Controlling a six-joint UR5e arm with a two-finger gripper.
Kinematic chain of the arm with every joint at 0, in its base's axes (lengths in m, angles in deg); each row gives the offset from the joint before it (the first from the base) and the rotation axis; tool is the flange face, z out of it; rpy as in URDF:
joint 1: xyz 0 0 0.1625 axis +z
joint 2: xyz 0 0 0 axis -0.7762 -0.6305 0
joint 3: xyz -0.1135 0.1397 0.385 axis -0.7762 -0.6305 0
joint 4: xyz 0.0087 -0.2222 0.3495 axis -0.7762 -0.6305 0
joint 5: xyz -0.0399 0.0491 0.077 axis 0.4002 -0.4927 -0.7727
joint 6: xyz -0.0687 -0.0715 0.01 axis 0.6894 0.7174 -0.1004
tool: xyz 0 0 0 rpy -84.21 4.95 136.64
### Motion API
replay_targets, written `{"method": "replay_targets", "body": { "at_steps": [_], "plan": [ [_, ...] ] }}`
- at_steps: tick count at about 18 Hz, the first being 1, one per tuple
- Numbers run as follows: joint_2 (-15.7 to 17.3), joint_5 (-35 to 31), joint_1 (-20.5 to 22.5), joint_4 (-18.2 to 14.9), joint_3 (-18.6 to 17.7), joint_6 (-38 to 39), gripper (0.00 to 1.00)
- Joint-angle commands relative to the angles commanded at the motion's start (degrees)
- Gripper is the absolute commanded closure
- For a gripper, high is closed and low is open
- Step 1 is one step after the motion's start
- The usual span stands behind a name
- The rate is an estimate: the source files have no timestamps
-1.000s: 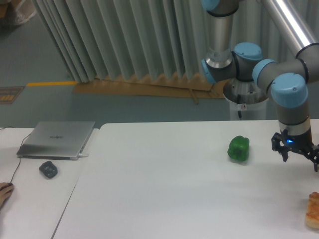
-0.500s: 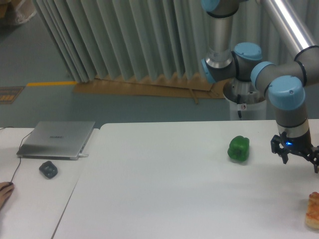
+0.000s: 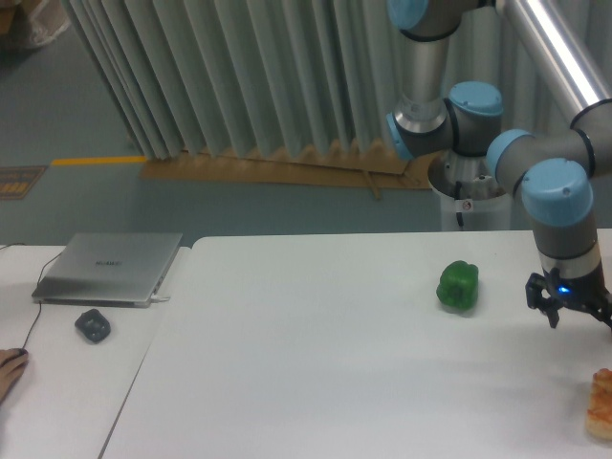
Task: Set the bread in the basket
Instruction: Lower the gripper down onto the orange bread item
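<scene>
Black two-finger hand (image 3: 580, 317) hung above white table (image 3: 316, 354), right edge; fingers spread, holding nothing.
Small toasted orange-brown bread slice (image 3: 601, 404) lay on the table below the hand, apart, cut by the frame edge. Glossy green bell pepper (image 3: 458, 285) to the hand's left. Silver closed laptop (image 3: 110, 267) and dark grey mouse (image 3: 93, 325) far left.

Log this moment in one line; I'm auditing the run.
phase: approach | gripper: empty, above table | bread: on table, right edge | basket: not visible
</scene>
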Motion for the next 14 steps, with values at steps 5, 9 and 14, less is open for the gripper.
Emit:
{"method": "replay_targets", "body": {
  "at_steps": [5, 9, 14],
  "plan": [
    [-2.7, -1.0, 0.2, 2.7, 2.2, 0.3, 0.0],
    [-3.8, -0.9, 0.4, 3.4, 2.6, 0.3, 0.0],
    [-5.5, -1.0, 0.4, 3.4, 2.1, 1.0, 0.0]
  ]
}}
